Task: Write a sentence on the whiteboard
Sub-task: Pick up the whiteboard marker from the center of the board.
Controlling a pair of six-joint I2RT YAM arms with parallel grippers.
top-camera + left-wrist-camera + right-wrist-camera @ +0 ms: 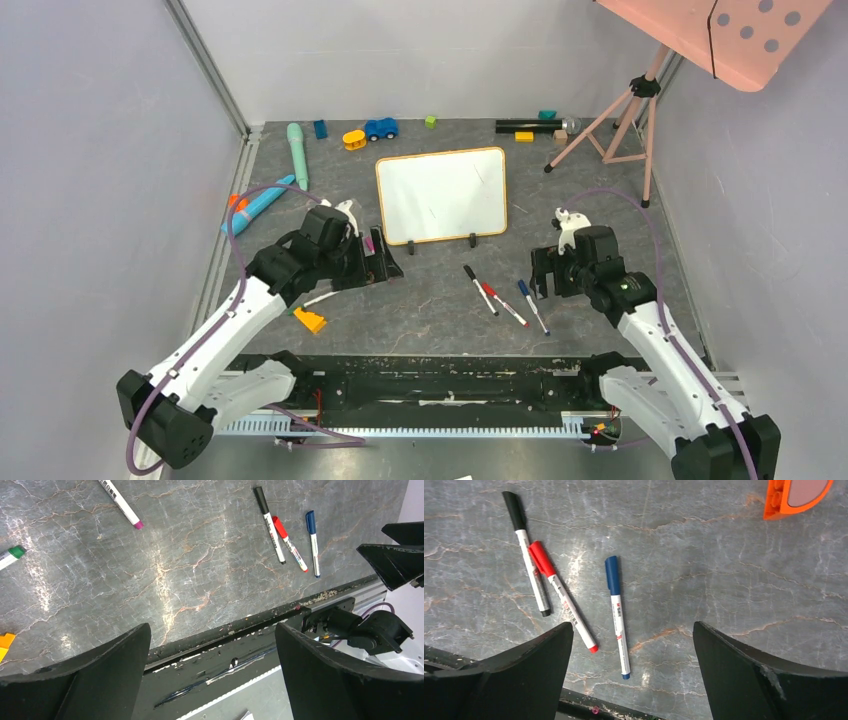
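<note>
three markers (503,303) lie untouched near the whiteboard (442,195), which sits mid-table, blank: no sentence started, so picking, uncapping and writing all remain. left gripper (383,262) and right gripper (543,274) both gape wide, empty.

in the left wrist view, the green-capped marker (10,556) and orange block (5,645) are cut off by the left edge, the pink-tipped marker (120,502) by the top. faint marks on the whiteboard (442,195) are too small to read.
</note>
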